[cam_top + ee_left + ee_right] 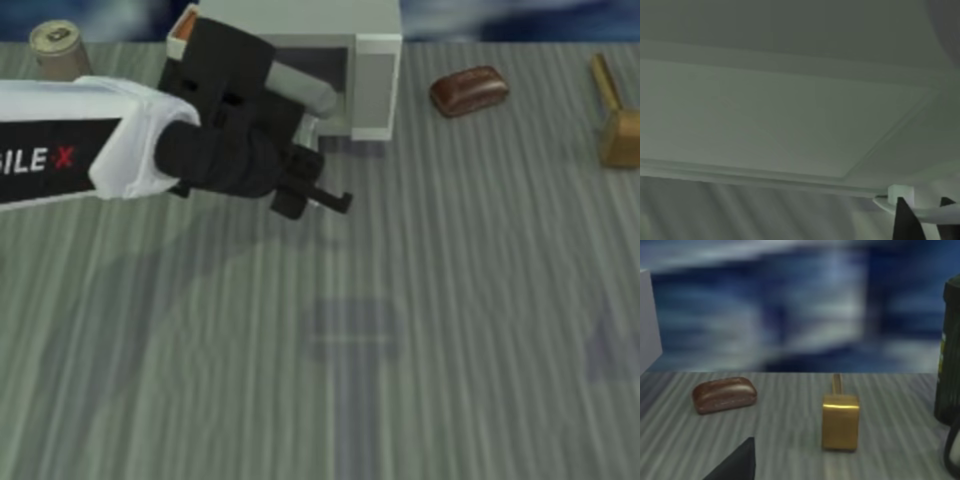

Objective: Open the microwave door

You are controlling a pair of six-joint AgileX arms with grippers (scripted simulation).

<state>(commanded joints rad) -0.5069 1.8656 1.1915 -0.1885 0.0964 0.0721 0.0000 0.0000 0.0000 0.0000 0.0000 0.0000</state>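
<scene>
The light grey-white microwave point(375, 60) stands at the back of the table, its control strip on the right. The microwave door point(300, 85) is swung partly outward, and the dark cavity shows behind it. My left arm reaches in from the left, and my left gripper point(335, 200) sits at the door's free edge. In the left wrist view the door panel point(780, 115) fills the picture. The pale handle point(937, 214) runs between the dark fingertips of my left gripper point(925, 212), which is shut on it. My right arm is outside the top view; only one dark fingertip point(740, 462) shows.
A brown loaf-shaped object point(468, 90) and a golden mallet point(615, 120) lie right of the microwave. A can point(55, 48) stands at the back left, and a white-and-orange box point(182, 30) is beside the microwave. A dark green bottle point(950, 355) stands near the right gripper.
</scene>
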